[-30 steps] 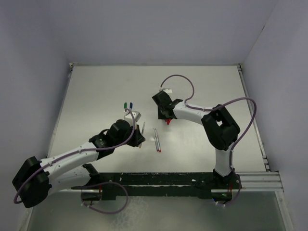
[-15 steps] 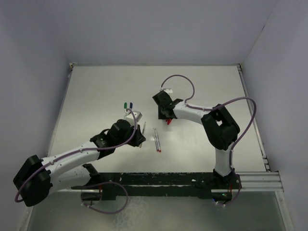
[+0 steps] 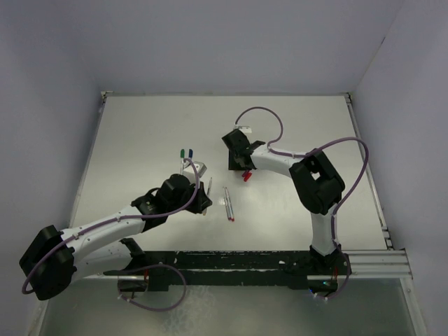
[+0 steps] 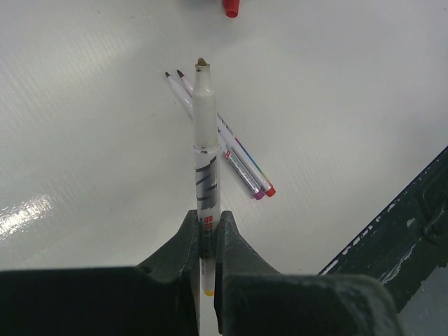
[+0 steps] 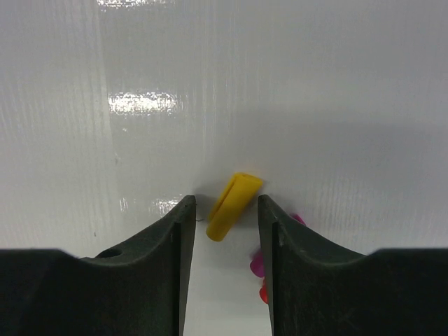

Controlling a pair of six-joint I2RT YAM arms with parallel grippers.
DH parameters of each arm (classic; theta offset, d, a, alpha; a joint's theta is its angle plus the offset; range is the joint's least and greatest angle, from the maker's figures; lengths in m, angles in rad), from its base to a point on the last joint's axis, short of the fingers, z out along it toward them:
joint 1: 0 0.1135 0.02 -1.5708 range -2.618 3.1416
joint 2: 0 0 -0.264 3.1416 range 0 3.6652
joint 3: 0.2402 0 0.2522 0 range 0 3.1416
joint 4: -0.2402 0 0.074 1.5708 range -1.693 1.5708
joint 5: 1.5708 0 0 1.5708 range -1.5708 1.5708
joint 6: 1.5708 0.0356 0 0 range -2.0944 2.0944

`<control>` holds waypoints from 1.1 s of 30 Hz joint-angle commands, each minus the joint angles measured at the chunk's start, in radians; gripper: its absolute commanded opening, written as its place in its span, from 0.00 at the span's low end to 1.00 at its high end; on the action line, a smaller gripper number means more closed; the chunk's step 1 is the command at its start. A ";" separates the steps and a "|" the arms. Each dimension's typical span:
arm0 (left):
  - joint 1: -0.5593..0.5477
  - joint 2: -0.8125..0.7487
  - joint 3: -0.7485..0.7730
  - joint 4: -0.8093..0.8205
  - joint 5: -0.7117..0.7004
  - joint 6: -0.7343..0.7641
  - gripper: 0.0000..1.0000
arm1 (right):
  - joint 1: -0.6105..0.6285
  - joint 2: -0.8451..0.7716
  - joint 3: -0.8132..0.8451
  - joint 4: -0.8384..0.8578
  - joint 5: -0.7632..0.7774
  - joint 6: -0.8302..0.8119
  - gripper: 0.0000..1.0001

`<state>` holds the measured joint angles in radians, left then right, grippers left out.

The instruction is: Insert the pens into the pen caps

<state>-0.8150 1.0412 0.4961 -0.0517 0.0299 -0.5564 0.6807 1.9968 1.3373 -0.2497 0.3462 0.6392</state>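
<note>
The left gripper (image 4: 204,218) pinched an uncapped pen (image 4: 204,140) just left of the pair of pens (image 4: 241,166) lying side by side on the table (image 4: 350,84). The left wrist view showed the held pen's yellow end and the pair's purple and red ends. The top view hid the yellow cap (image 5: 233,204). The right wrist view showed it on the table between the spread fingers of the right gripper (image 5: 226,199), beyond the pair. A red cap (image 3: 246,175) lay between that gripper and the pair.
</note>
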 commanded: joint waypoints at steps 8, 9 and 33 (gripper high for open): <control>-0.002 -0.018 -0.002 0.054 0.004 0.010 0.00 | -0.008 0.036 0.035 -0.026 -0.049 0.032 0.35; -0.001 -0.018 -0.002 0.054 0.004 0.010 0.00 | -0.008 0.035 0.027 -0.030 -0.049 0.041 0.34; -0.001 -0.015 0.014 0.022 -0.022 -0.011 0.00 | -0.007 -0.066 -0.067 0.044 -0.104 0.007 0.00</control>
<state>-0.8150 1.0405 0.4923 -0.0345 0.0280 -0.5583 0.6655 1.9884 1.3075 -0.1749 0.2958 0.6781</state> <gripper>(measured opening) 0.061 0.038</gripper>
